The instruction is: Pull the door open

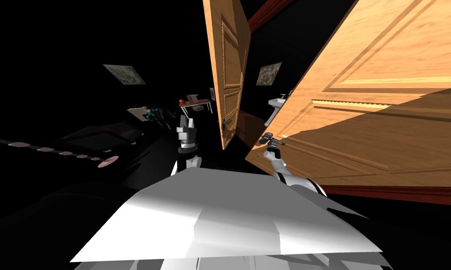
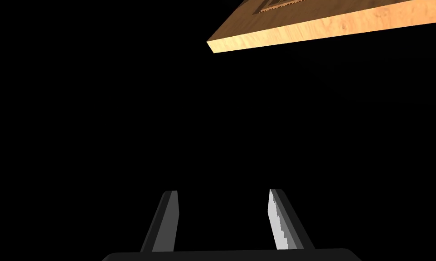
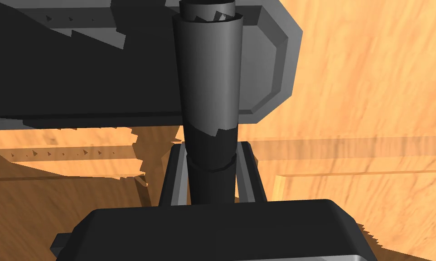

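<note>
My right gripper (image 3: 211,146) is clamped on the dark grey, round-barrelled lever handle (image 3: 208,77). Both thin fingers press its sides, and the barrel runs lengthways between them from the gripper's body out past the fingertips. Just beyond the tips sits the grey, bevelled backplate (image 3: 271,59), fixed to the large panelled door of light orange wood (image 1: 384,84), whose face spreads behind and to both sides of the gripper.

I judge the door a stiff, heavy slab that will not flex and will swing only in an arc about its hinges, so my pull should follow that curve rather than a straight line. The handle is the only sensible hold. It looks smooth, hard and rounded, so I expect the blades could slide along the barrel if I pull along its length; a firm squeeze and slow pull suit it.

My left gripper (image 2: 224,192) hangs spread and empty over a black area, well apart from a second, narrower wooden door (image 1: 225,70) ahead.
</note>
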